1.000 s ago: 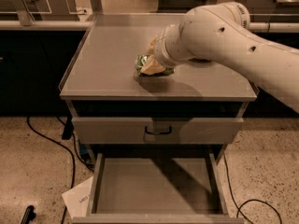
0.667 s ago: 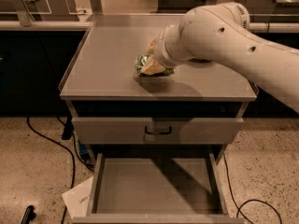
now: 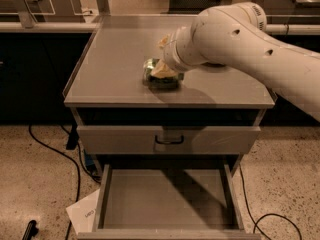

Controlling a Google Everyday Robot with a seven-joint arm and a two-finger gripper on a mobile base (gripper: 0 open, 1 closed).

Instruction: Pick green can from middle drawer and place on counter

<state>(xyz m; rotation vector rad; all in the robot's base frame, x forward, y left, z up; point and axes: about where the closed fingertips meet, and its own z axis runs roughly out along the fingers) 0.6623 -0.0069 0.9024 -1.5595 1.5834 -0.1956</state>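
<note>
Green can (image 3: pixel 156 79) sits on the table (image 3: pixel 112 59), above and behind the open middle drawer (image 3: pixel 165 199), which is empty; my gripper has opened over the last second, so I judge the placing as good as done, only retreat left. My gripper (image 3: pixel 164 71) is down on the can, right above the drawer's line, and it has let go. Arm (image 3: pixel 235 34) reaches in from the drawer's right, wrist bent down toward the can.

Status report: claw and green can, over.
Claw low over broad grey counter top. Small shiny dark-green can on counter at claw. Wide grey middle drawer open. Nothing blocking.
</note>
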